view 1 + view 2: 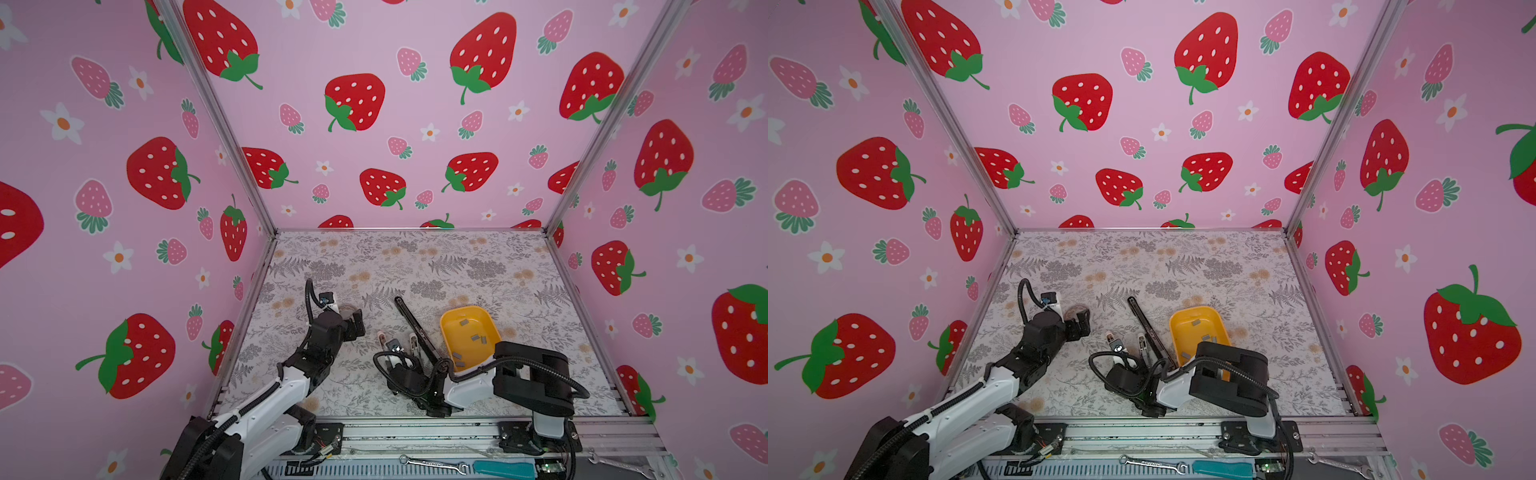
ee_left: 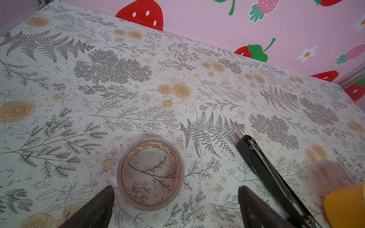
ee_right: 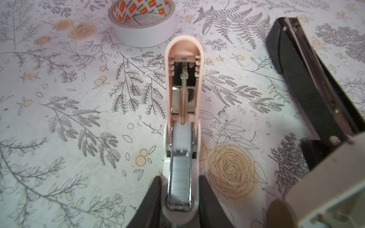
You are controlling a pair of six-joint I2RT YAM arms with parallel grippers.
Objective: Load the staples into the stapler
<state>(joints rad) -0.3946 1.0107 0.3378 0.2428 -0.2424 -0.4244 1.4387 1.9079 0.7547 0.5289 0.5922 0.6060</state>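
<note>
Here the right gripper (image 3: 180, 183) has its jaws narrow against both sides of the pink stapler (image 3: 178, 136) at its base, likely to steady it, with a strip of staples (image 3: 180, 169) seated inside it between the fingers (image 3: 154, 197). Just ahead the lid (image 3: 184, 47) lies folded back flat, leaving the strip exposed. Beyond it the left gripper (image 2: 175, 190) hangs wide and empty at the tape roll (image 3: 142, 21) — seemingly parked clear of the work.

My yellow tray (image 1: 451, 336) sits on the floral table cover (image 1: 415, 266). In both top views my roll of tape (image 3: 146, 34) lies flat, hole up, well left of the tray. Nearer the front than the tray, off the cover, lie my wrench (image 1: 432, 462), my teal-handled tool (image 1: 503, 468) and a second wrench (image 1: 619, 464).
</note>
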